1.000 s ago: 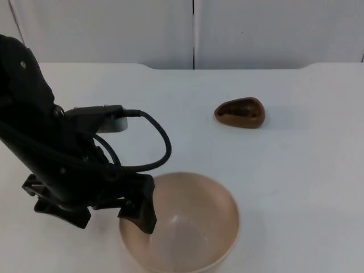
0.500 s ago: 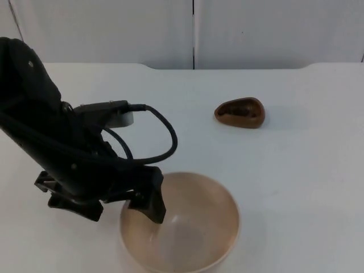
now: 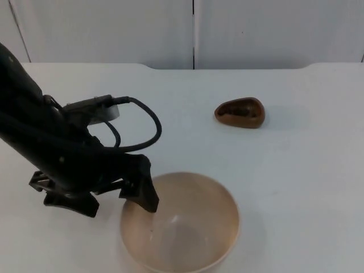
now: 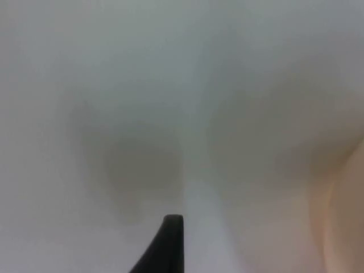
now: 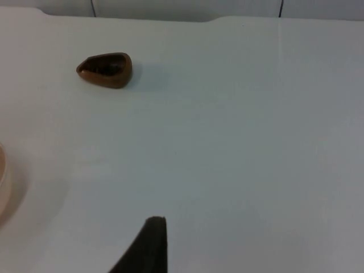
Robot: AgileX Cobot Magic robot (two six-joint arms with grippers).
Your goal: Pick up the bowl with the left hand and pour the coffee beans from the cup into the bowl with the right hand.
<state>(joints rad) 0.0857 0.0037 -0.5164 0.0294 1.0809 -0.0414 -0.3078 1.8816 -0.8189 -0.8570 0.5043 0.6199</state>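
Observation:
A tan bowl (image 3: 187,227) stands empty at the table's front middle; its pale edge (image 4: 348,222) also appears in the blurred left wrist view. My left gripper (image 3: 111,199) is open and low at the bowl's left rim. One finger (image 3: 145,190) reaches inside the rim and the other side stays outside on the left. A small brown cup (image 3: 240,112) holding dark coffee beans sits behind and to the right of the bowl, also seen in the right wrist view (image 5: 105,69). My right gripper (image 5: 149,250) waits well back from the cup.
The white table (image 3: 296,182) stretches wide around the cup and to the right of the bowl. A grey partition wall (image 3: 193,28) closes off the back.
My left arm swung right over the bowl's rim, then drew back a little to the left. The bowl and cup stayed where they were.

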